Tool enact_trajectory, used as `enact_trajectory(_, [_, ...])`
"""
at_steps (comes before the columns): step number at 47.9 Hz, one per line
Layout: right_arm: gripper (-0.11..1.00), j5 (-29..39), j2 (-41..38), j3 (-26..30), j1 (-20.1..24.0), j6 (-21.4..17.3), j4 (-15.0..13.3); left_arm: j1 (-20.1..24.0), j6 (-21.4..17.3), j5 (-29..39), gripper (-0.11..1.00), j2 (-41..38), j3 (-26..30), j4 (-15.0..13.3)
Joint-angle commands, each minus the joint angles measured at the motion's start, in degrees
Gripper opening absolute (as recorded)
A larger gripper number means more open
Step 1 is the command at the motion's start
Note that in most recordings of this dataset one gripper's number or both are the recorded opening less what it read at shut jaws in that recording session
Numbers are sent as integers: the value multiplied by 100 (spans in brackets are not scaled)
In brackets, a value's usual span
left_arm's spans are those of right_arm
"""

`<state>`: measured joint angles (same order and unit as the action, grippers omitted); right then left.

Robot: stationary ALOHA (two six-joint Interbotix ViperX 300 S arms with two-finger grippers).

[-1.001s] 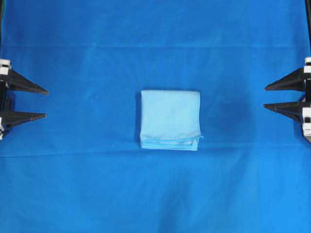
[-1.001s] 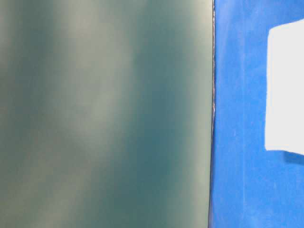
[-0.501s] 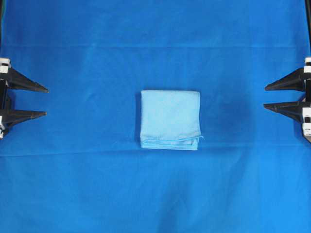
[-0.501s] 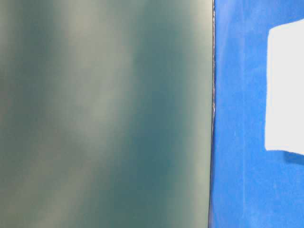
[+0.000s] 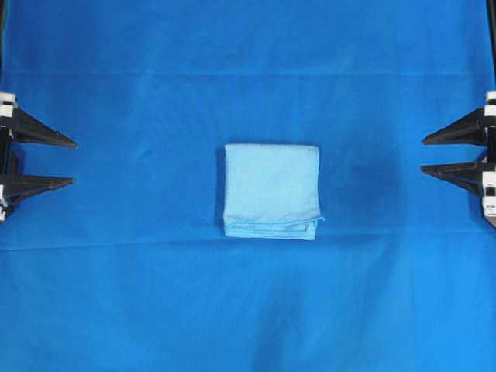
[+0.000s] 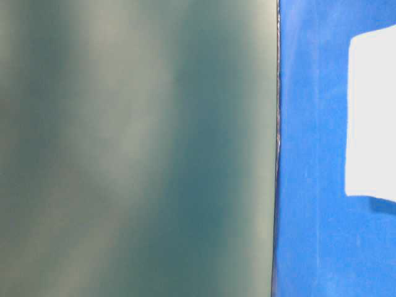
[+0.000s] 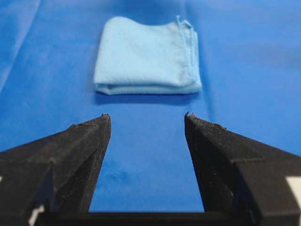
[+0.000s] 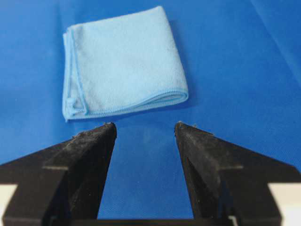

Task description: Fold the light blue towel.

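Both hands [image 5: 75, 163] [image 5: 422, 155] agape, well clear of folded light blue towel [image 5: 271, 190]

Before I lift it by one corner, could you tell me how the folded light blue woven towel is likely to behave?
The folded light blue woven towel looks thin and soft, so it would probably droop limply. Its stacked layers lie loose along one hemmed edge, so a single-corner lift would likely let it unfold. It appears light, and a push might bunch it on the deep blue table cloth.

Left gripper [image 5: 74, 163] and right gripper [image 5: 422, 155], matte black tapering wedge-shaped fingers [image 7: 80, 160], white blocks at their bases
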<state>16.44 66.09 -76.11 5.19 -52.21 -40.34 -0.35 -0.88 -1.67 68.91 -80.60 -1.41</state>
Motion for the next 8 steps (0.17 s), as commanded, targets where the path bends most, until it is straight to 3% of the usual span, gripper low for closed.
enact_trajectory(1, [58, -26, -105, 70, 9, 0, -18, 26, -9, -18, 62, -70, 70, 0])
enact_trajectory(8, [58, -35, -132, 44, 9, 0, -18, 18, -9, 35, 62, -79, 70, 0])
